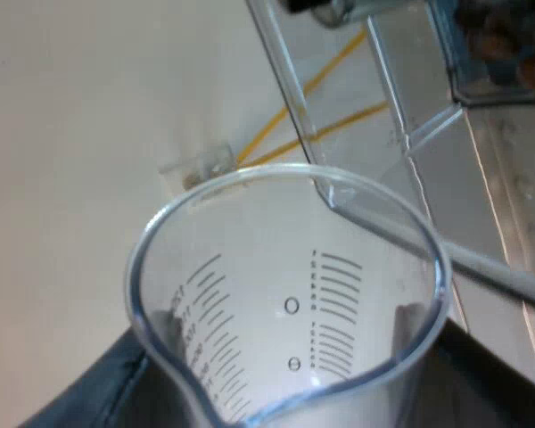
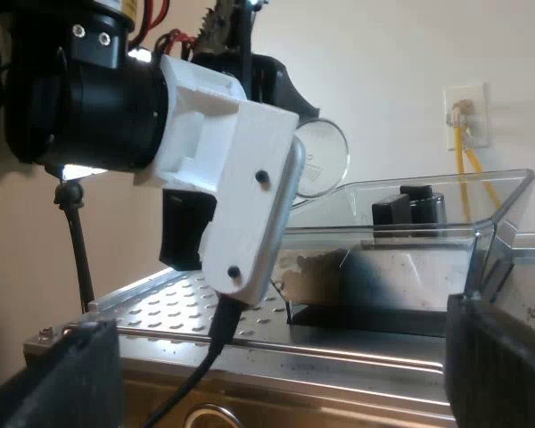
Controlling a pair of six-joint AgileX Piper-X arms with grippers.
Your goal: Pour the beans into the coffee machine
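Measuring glass (image 1: 290,312) at the bean hopper (image 1: 410,98), gripped by left gripper (image 1: 285,357).
Left wrist view looked into the glass's mouth: dark fingers (image 1: 416,325) pressed on opposite sides of it, its rim lay near the hopper's clear wall, and brown beans (image 1: 504,45) lay inside the hopper. Right wrist view showed the glass tipped sideways above the hopper's edge, atop the espresso machine (image 2: 178,308). The right gripper (image 2: 281,374) stood spread wide.

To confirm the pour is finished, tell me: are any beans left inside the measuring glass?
No, the measuring glass shows only its printed scale marks through clear walls, with no beans inside it.
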